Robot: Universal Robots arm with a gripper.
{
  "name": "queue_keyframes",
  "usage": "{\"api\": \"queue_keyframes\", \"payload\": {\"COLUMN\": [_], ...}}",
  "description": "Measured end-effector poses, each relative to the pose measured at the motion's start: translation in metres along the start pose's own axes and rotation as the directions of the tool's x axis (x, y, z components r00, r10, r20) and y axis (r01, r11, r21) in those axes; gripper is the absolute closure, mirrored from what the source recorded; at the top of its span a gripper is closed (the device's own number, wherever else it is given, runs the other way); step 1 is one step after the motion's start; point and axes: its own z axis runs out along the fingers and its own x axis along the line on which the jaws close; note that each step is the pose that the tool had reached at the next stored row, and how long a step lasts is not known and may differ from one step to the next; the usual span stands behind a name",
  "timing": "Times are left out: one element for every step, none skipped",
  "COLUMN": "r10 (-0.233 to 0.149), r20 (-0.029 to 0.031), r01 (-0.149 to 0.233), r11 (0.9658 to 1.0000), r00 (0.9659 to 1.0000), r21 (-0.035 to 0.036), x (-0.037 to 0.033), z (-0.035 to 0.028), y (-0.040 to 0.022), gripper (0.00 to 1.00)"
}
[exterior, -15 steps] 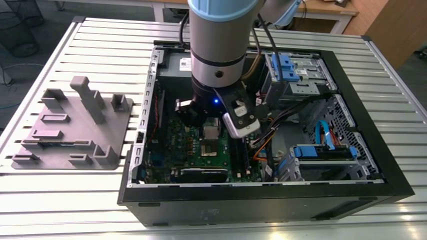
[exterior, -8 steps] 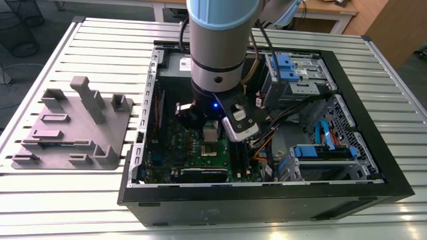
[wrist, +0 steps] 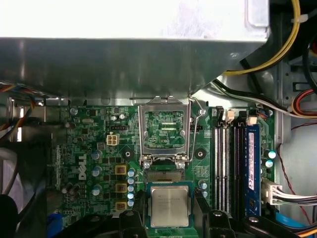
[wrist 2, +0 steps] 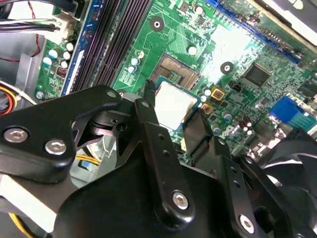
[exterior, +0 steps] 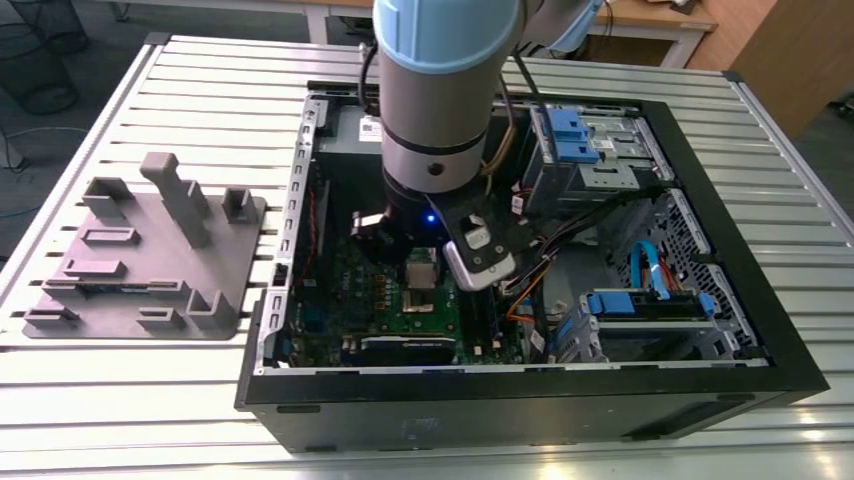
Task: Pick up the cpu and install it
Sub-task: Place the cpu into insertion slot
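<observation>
**Holding the cpu [wrist: 170, 206] near the open socket [wrist 2: 176, 73]: pick-up done, seating not done**

A slatted metal table [exterior: 200, 80] is seen in the exterior view, and an open computer case [exterior: 534, 400] is laid flat on it. A grey fixture tray [exterior: 147, 250] is set at nine o'clock from the case, on the exterior view's left, apart from it. The robot arm [exterior: 434, 90] is brought down from twelve o'clock into the case, over the green motherboard [exterior: 350, 295].

In the first wrist view the hinged load frame [wrist: 164, 129] is seen swung up, so the socket is uncovered. Its contact field is shown bare in the second wrist view.

The gripper [wrist 2: 173, 110] is clamped on the cpu. The chip's silver top is seen in both wrist views between the black fingers [wrist 2: 147, 116], one at each of two opposite edges. The cpu is held just beside the socket, which lies between it and the raised frame.

The pick-up is judged complete. The chip is not yet seated in the socket, and the frame is not yet closed over it.
</observation>
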Motion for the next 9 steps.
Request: {"api": "queue_keyframes", "payload": {"r10": [0.0, 0.0, 0.0, 0.0, 0.0, 0.0, 0.0, 0.0, 0.0], "r20": [0.0, -0.0001, 0.0, -0.0001, -0.0001, -0.0001, -0.0001, -0.0001, -0.0002], "r01": [0.0, 0.0, 0.0, 0.0, 0.0, 0.0, 0.0, 0.0, 0.0], "r11": [1.0, 1.0, 1.0, 1.0, 1.0, 1.0, 1.0, 1.0, 1.0], "r00": [1.0, 1.0, 1.0, 1.0, 1.0, 1.0, 1.0, 1.0, 1.0], "r21": [0.0, 0.0001, 0.0, 0.0001, 0.0001, 0.0001, 0.0002, 0.0002, 0.0003], "x": [0.0, 0.0001, 0.0001, 0.0002, 0.0002, 0.0002, 0.0003, 0.0004, 0.0005], "z": [0.0013, 0.0026, 0.0039, 0.0051, 0.0062, 0.0073, 0.0084, 0.0097, 0.0112], "y": [-0.0003, -0.0006, -0.0009, -0.0011, -0.0013, -0.0015, -0.0017, -0.0018, -0.0019], "gripper": [0.53, 0.53, 0.53, 0.53, 0.53, 0.53, 0.53, 0.53, 0.53]}}
